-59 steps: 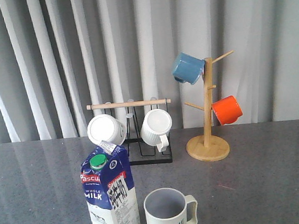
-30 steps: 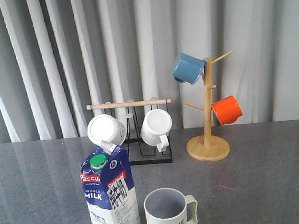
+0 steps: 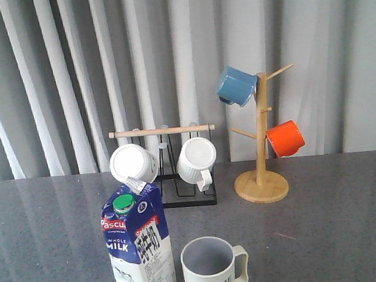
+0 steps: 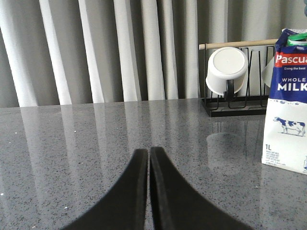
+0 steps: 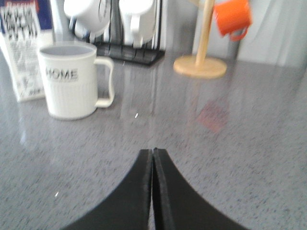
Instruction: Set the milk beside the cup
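While the milk (image 3: 138,249) stood upright at the near edge of the grey stone table (image 3: 343,226), bare tabletop lay open to the left of it and behind it as far as the black mug rack (image 3: 178,182). Landmark for all entries: the milk.

Item 1, the milk: tall gable-top carton, dark blue upper half, white lower half, red "Pascual" band, "WHOLE MILK" in white, green round cap on the slanted top, a small cow drawing and "1L" on one white face. Not touched by either arm.

Item 2, the cup (image 3: 212,268): large off-white mug, greyish inside, "HOME" in dark letters, handle turned away from the milk. It stood just beside the milk, a narrow gap between them, not touching.

Item 3, white ribbed mugs (image 3: 133,163), two, hung on the rack behind the milk.

Item 4, wooden mug tree (image 3: 260,141), behind the milk and well off to the cup's side, carrying a blue mug (image 3: 236,86) and an orange mug (image 3: 286,138).

Item 5, left gripper (image 4: 148,154): fingers pressed together, nothing between them, well apart from the milk over bare table.

Item 6, right gripper (image 5: 152,154): fingers likewise pressed together, empty, apart from the cup and farther from the milk.
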Motion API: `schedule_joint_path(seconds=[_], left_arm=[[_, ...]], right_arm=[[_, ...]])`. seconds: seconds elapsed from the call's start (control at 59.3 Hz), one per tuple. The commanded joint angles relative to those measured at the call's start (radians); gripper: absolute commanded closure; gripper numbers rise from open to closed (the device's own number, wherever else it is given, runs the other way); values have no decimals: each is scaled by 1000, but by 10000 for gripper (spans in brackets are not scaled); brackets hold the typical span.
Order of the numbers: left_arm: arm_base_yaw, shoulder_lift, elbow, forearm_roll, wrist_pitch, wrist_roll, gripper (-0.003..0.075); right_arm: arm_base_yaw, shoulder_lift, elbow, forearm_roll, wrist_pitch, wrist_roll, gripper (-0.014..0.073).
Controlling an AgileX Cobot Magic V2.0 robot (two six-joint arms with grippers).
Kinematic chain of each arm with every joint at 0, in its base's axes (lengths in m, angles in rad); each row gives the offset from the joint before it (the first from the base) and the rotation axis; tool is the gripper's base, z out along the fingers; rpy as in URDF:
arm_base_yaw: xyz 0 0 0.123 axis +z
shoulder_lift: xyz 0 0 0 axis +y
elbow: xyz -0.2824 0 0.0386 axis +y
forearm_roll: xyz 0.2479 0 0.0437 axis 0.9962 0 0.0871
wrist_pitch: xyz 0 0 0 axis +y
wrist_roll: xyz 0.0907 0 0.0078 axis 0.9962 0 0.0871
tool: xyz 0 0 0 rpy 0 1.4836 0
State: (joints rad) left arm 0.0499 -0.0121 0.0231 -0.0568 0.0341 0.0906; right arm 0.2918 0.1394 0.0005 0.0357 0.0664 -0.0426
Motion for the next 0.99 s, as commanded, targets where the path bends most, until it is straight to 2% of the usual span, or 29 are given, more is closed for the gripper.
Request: schedule_joint_path(seconds=[0.0,0.101,0.202,0.27,0.607,0.978], left_arm=[[1,-12,-25,-11,-72,-8,727],[1,-12,-25,-11,-72,-8,727],[1,-12,-25,-11,-72,-8,727],[1,-12,-25,-11,-72,-8,727],[1,-12,-25,-11,-72,-8,727],[1,-12,-25,-11,-72,-8,727]], right_arm=[[-57,-59,35,-115,-154,155,598],[-175,-120,35,-124,-75,204,598],[-289,-166,37,-127,-74,208,598],[-325,-165,37,-127,-83,209,598],[-402,-165,37,-125,-80,215,598],[-402,-164,37,-122,-66,216,598]])
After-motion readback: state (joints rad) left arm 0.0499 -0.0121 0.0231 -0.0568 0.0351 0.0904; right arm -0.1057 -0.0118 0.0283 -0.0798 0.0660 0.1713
